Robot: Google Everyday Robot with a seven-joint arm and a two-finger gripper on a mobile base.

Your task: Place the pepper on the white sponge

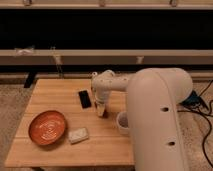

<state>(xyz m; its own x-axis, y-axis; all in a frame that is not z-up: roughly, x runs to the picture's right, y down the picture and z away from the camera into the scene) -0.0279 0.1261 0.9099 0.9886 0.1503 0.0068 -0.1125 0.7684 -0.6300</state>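
**Q:** Pepper first: where is it lying at this moment?

**A:** I am not making it out as a separate shape from where I am standing, so I cannot tell where the pepper is sitting. The place most hidden from me is beneath the gripper (101, 110). It is pointing straight down and reaching the top of the wooden table (60, 150), near the table's middle.

**Q:** Is the gripper clasping anything?

**A:** That I cannot tell. Its tip is showing only as pale and dark patches against the wood.

**Q:** And where is the white sponge resting?

**A:** The white sponge (78, 135) is lying flat near the table's front edge. It is sitting just beside the orange plate (47, 127), on the plate's right as I am facing it. The sponge is lying well apart from the gripper, forward and to the left of it, and its whole top face is showing pale.

**Q:** What else is occupying the table?

**A:** A black phone (84, 99) is lying flat just to the left of the gripper, slightly toward the back. A white cup (122, 121) is standing upright to the right and front of the gripper. The cup is standing close against the robot's bulky white arm (155, 115), which is filling the right side of my view and covering that part of the table. A black cable (204, 107) is trailing over the floor at the far right.
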